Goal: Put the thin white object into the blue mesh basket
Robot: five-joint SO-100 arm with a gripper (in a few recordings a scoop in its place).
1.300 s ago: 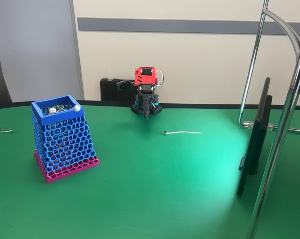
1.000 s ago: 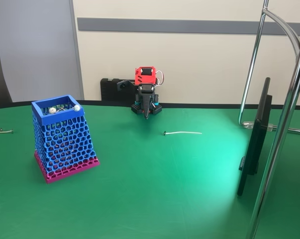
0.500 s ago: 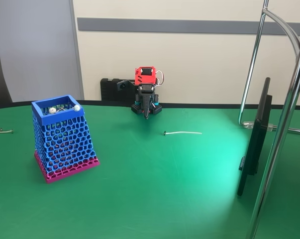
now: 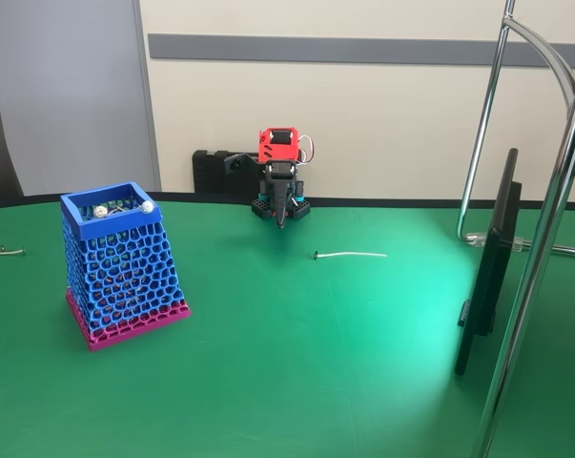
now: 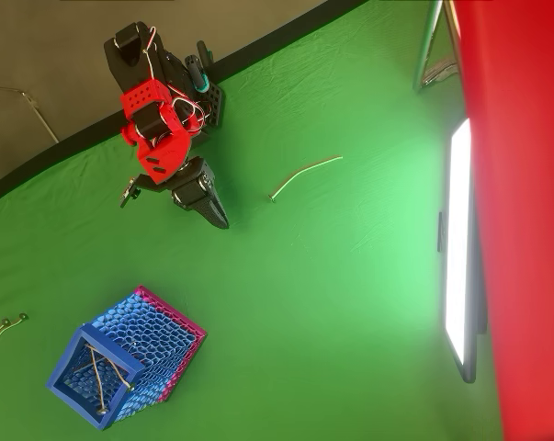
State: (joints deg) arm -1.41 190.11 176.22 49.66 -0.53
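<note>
Honestly, nothing had changed: my black claw (image 5: 217,217) stayed pressed together, empty. So the thin white flexible cord (image 5: 304,175) remained ungrasped beside it on the green table (image 5: 332,303), the blue honeycomb-mesh basket (image 5: 125,367) well apart.

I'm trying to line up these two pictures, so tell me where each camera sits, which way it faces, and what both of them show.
Fixed view: low at the table's near side, facing the back wall; the arm stands folded at the far edge, its gripper pointing down.
Overhead view: above, looking down on the green table; arm at upper left, gripper near the cloth.
Shared: the thin white object lying loose, the blue mesh basket and the side screen.
</note>
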